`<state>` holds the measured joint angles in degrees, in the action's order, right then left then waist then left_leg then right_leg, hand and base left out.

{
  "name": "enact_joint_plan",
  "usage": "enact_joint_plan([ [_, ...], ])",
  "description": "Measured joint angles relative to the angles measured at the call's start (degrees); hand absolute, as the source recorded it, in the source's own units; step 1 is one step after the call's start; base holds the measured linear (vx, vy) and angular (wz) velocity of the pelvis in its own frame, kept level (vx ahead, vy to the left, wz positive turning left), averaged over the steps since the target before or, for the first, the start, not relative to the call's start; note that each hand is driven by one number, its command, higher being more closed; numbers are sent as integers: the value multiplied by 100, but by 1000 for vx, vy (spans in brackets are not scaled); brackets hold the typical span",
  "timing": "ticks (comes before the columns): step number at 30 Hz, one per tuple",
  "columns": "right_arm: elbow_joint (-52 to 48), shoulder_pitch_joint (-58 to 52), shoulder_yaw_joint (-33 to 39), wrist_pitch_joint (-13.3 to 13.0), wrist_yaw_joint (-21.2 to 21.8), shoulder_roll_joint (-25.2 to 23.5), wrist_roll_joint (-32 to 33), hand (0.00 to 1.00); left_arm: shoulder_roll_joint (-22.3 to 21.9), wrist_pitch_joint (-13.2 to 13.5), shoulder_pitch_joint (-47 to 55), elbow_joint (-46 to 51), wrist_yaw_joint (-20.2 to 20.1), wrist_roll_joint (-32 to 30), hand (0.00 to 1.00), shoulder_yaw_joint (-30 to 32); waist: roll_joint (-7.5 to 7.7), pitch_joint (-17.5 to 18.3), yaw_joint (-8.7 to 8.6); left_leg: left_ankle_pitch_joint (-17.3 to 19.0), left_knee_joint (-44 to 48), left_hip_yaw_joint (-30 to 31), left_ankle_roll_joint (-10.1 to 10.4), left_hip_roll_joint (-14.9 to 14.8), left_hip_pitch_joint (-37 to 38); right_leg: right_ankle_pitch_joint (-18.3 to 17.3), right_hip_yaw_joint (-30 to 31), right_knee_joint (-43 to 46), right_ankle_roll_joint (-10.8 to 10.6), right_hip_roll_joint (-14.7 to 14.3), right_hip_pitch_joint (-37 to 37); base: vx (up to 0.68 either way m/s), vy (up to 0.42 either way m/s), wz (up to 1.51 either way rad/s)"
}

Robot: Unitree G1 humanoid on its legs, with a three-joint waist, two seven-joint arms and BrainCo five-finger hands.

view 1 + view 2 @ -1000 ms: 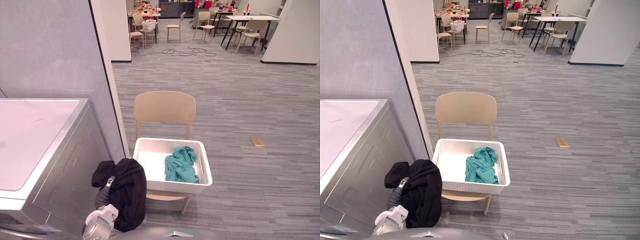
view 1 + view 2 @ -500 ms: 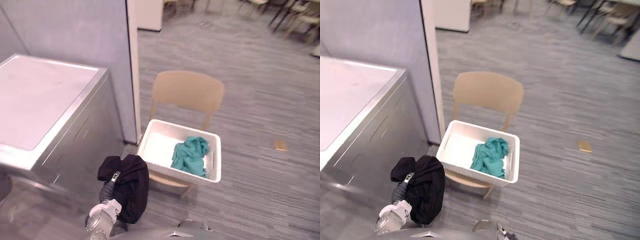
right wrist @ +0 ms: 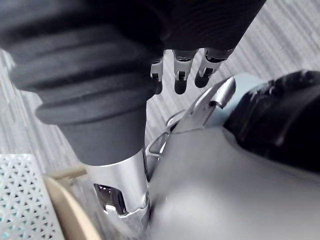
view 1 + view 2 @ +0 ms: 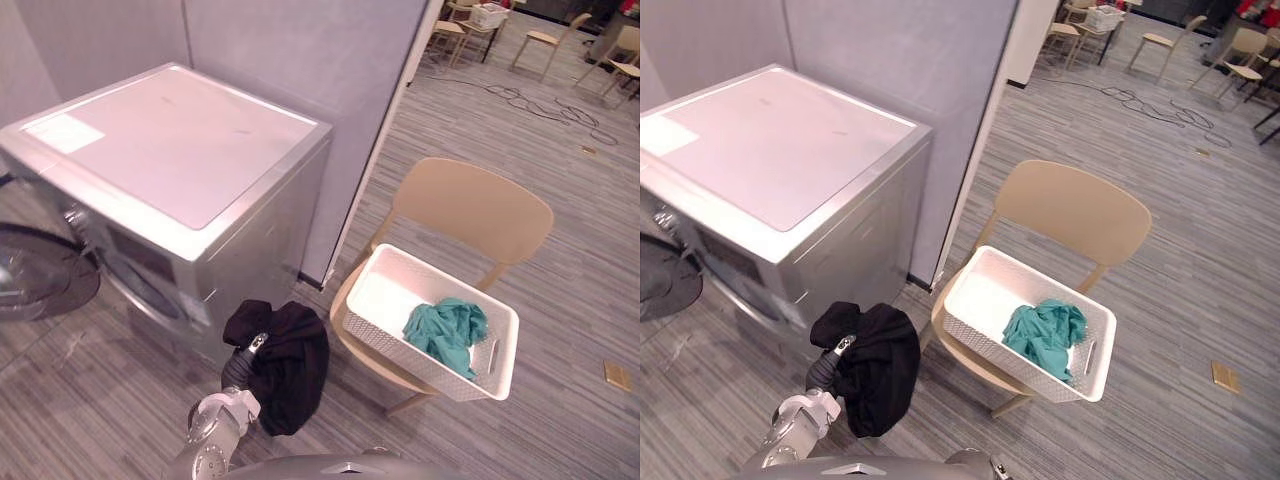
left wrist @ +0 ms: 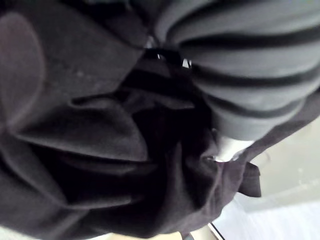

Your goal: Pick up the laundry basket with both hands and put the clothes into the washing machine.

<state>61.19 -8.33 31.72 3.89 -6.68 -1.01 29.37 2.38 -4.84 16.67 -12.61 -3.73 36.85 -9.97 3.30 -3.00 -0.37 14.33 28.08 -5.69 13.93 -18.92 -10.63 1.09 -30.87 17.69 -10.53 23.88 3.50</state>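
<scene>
Because the black garment (image 4: 287, 366) is draped over the left hand (image 5: 235, 85), its grip cannot be told; with a loose hold, it could be dropped before the washing machine (image 4: 170, 150) is reached. The right hand (image 3: 179, 67) is kept relaxed and empty. The basket (image 4: 500, 362) stands on the chair (image 4: 470, 205).

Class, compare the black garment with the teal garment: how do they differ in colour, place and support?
The black garment is dark and hangs off the left hand, near the washing machine; the teal garment is bright and lies inside the white basket on the chair. The black one looks bulkier than the teal one. Both are crumpled.
</scene>
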Motion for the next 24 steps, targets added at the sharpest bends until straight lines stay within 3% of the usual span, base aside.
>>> enact_joint_plan([
  [2,46,53,46,-10,-5,-7,11,0,165,-25,89,-61,24,1,100,3,28,0,46,78,114,3,-59,159,-60,392,4,-501,51,10,-202,-132,292,6],
  [4,42,73,47,-42,-107,-4,195,0,217,-22,119,-53,57,14,100,98,2,-19,127,250,343,3,-145,315,-227,563,-25,-893,108,76,-381,-161,236,11],
  [6,42,47,47,-100,-156,-1,322,0,236,-7,184,34,91,16,100,271,-45,-49,275,304,483,-20,-224,416,-355,599,24,-1101,423,96,-381,-168,211,10],
  [8,-15,48,20,-106,-155,-24,428,0,269,3,260,103,98,15,100,346,-86,-80,235,241,455,43,-322,510,-457,337,30,-1112,1031,83,-351,-113,103,29],
  [9,-115,47,11,-91,-159,-21,429,0,265,2,267,128,102,14,100,337,-145,-158,208,205,429,118,-380,569,-461,15,163,-1067,1463,12,-353,-99,63,32],
  [10,-250,45,8,-86,-155,-37,432,0,265,2,305,226,109,14,100,336,-134,-206,204,132,286,142,-492,626,-379,-573,555,-991,1779,-123,-325,-106,74,29],
  [11,-318,45,6,-87,-152,-78,431,0,260,2,340,288,112,13,100,337,-196,-238,192,81,170,148,-554,647,-341,-915,768,-888,1818,-199,-289,-79,60,25],
  [12,-470,51,-21,-97,-133,-108,434,0,239,32,341,346,115,11,100,346,-212,-249,153,-66,-43,211,-602,642,-278,-1079,1241,-240,1290,-479,-60,-36,16,24],
  [13,-540,47,-150,-93,-86,-153,445,0,240,55,342,366,123,5,100,371,-92,-223,155,-191,-300,222,-589,659,-146,-1234,1504,359,1018,-992,91,-14,-35,25],
  [14,-575,47,-212,-88,-75,-191,450,0,227,57,325,357,125,2,100,366,-11,-233,147,-237,-400,256,-581,708,-77,-1347,1721,450,1036,-1287,67,5,-120,53],
  [15,-607,42,-231,-97,-2,-233,450,0,105,34,308,305,134,-11,100,256,17,-212,29,-342,-560,356,-546,789,12,-1436,2091,413,927,-1392,42,35,-123,45],
  [17,-649,16,-259,-110,52,-237,453,0,-54,25,359,273,134,-107,100,184,48,-152,84,-492,-750,370,-535,784,106,-1411,2308,297,491,-1492,46,85,-144,9],
  [18,-672,11,-345,-121,54,-239,453,0,-97,3,336,218,134,-174,100,97,3,-98,104,-583,-834,406,-398,683,84,-1324,2367,159,356,-1634,41,84,-145,-15],
  [21,-783,-50,-370,-123,34,-272,456,0,-155,-52,140,7,108,-329,100,-85,57,14,29,-1109,-1707,403,-379,679,331,-1183,2238,-124,414,-1695,-100,87,-142,20],
  [24,-808,-52,-401,-114,30,-248,435,0,-197,-79,-18,8,94,-336,100,-260,9,1,28,-1294,-1984,330,-464,694,670,-1125,2262,-293,464,-1722,-434,133,-56,27],
])
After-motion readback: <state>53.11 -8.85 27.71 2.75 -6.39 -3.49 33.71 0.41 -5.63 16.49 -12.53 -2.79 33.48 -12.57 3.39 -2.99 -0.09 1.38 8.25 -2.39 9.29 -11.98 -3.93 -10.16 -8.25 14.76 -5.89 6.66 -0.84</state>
